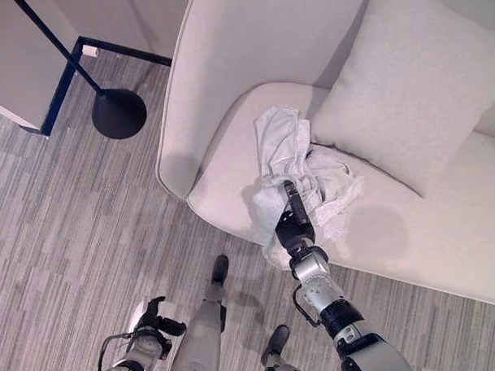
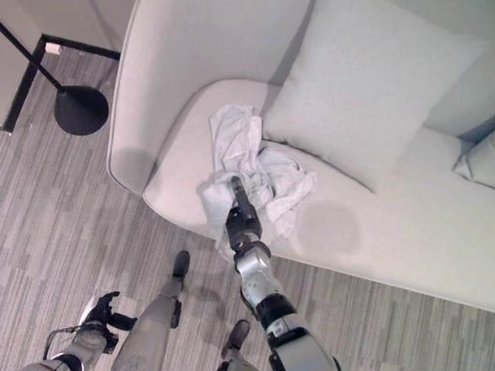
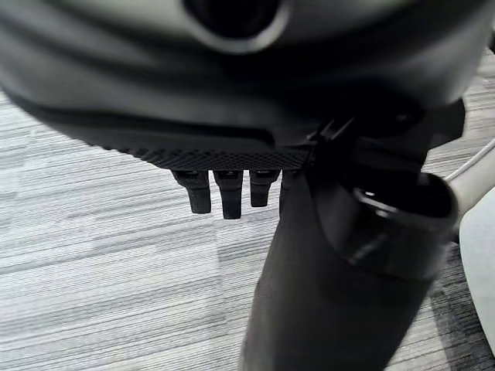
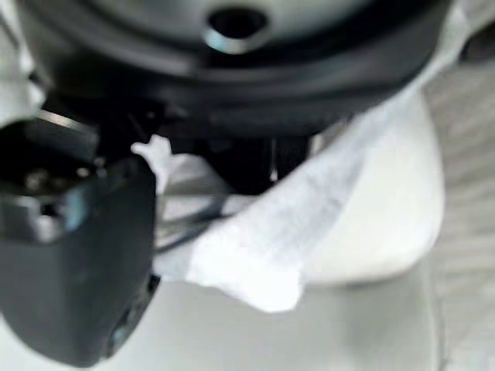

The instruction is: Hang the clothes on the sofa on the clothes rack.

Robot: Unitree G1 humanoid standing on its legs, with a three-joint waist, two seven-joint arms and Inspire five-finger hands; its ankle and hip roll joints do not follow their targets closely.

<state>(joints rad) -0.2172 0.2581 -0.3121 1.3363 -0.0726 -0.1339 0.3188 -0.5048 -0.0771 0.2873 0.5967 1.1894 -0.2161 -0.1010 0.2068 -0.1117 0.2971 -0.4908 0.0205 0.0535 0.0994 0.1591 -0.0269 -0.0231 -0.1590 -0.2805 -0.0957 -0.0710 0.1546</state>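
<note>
1. One sofa, pale, carries one big pillow; a second, smaller cushion shows at its far right.
2. One black clothes rack base stands on the floor to the sofa's left.
3. One crumpled white garment lies on the seat's front left part, its long axis running from seat edge toward backrest.
4. Right robot hand lies on the garment's near end; cloth drapes over its fingers, and it grips the garment.
5. Left robot hand hangs low by the floor, fingers open, holding nothing, well away.
</note>
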